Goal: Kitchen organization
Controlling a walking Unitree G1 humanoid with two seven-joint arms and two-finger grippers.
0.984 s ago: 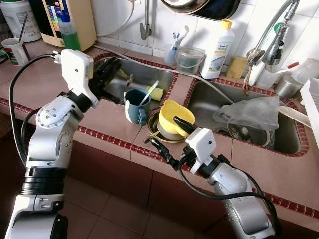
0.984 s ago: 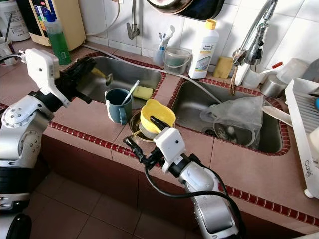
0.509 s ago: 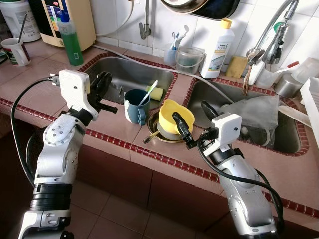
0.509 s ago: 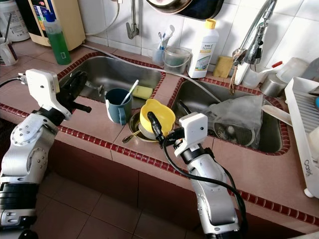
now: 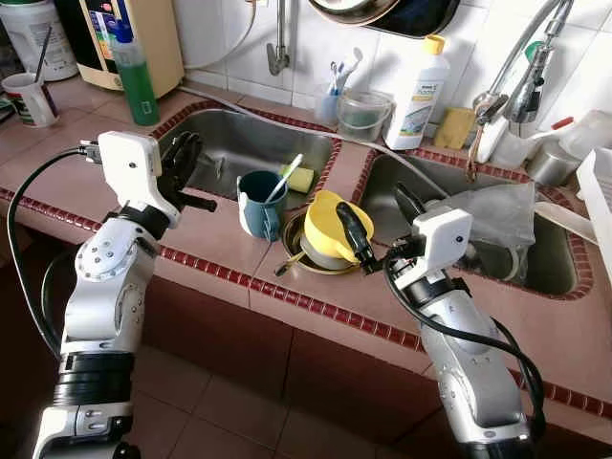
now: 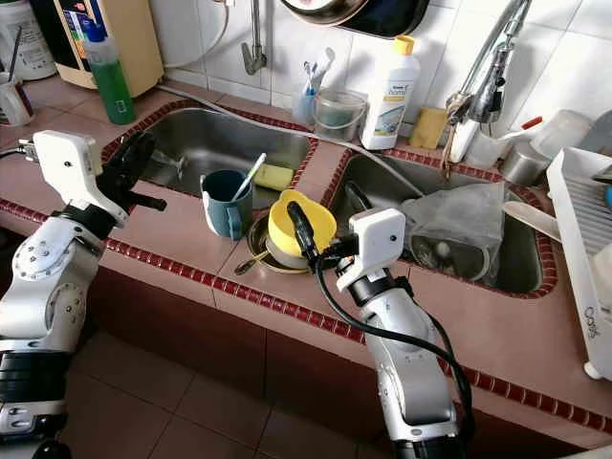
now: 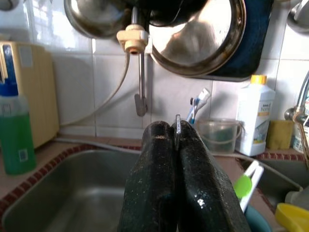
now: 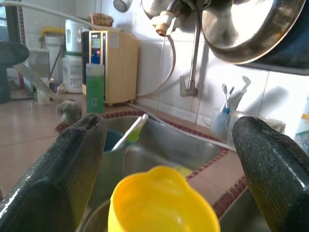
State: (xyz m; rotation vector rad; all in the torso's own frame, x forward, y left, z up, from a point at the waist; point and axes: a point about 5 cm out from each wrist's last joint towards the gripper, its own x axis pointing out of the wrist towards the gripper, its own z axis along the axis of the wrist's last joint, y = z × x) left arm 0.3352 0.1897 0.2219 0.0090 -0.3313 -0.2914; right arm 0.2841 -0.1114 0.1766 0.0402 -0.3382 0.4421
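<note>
My right gripper (image 5: pixel 378 225) is wide open and holds nothing. I see its two black fingers (image 8: pixel 53 179) far apart, and between them, just in front, stands the yellow plastic cup (image 5: pixel 335 225), tilted, inside a round metal bowl (image 6: pixel 263 251) on the brown tiled counter (image 5: pixel 220 234). One finger is very near the yellow rim, but I cannot tell if it touches.

Beyond the yellow cup, on the side toward my left arm, stands the dark teal mug (image 5: pixel 260 203) with a white and green toothbrush (image 5: pixel 286 178) leaning in it. A thin metal spoon handle (image 6: pixel 245 262) comes out over the rim of the bowl.

My left gripper (image 5: pixel 186 172) is raised beside the left steel sink basin (image 5: pixel 258 143). Its fingers (image 7: pixel 154 183) are pressed together, and a thin metal strip shows between their tips; what it is I cannot tell. Behind this gripper stands a green liquid soap bottle (image 5: pixel 134 72), and farther along the wall a white detergent bottle with yellow cap (image 5: pixel 423 91).
</note>
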